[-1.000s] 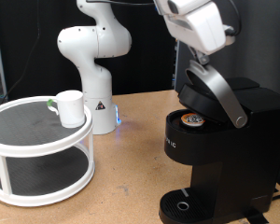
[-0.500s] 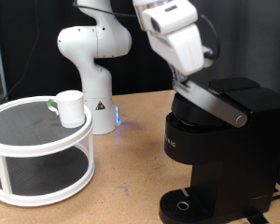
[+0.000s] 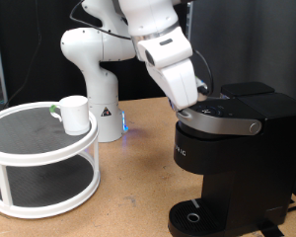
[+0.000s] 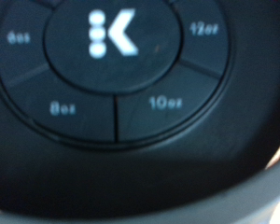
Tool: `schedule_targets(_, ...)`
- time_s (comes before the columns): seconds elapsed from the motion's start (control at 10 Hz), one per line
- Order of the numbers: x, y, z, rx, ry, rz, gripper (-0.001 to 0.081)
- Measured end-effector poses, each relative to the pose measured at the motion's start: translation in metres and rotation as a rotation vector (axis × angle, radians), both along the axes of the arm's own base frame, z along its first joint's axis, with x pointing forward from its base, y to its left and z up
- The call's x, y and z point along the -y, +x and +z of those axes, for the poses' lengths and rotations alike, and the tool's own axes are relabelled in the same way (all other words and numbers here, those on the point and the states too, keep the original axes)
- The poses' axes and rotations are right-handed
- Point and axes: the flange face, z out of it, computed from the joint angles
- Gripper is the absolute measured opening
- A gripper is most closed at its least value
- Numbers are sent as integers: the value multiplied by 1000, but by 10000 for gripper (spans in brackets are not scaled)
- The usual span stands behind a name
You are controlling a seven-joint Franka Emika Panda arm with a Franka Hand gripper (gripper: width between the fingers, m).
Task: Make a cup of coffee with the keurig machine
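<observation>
One second on, the keurig machine (image 3: 227, 148) at the desk's right edge has its lid down; the gripper (image 3: 192, 104) presses there, opening indiscernible. The cup (image 3: 75, 114) sits on the round shelf (image 3: 20, 148).

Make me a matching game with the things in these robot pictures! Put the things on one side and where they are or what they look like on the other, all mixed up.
Things:
1. cup
2. keurig machine
3. gripper
4. two-tier round shelf

Descriptions:
A. tall and black, lid down
B. white, standing on the top tier
C. at the exterior view's left, with a dark mesh top
D. right over the machine's lid

Pairs: 1-B, 2-A, 3-D, 4-C

The wrist view shows the machine's round size buttons close up.
</observation>
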Motion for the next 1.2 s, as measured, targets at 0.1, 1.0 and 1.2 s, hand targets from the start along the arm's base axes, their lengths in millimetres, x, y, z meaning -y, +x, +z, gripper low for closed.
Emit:
schedule_targets(0.1,1,0,-7,-3,-2,-1,5)
schedule_targets(1.0,4,0,-27,4,-13,-18,5)
schedule_targets(1.2,6,1,-27,16,3,-26,5)
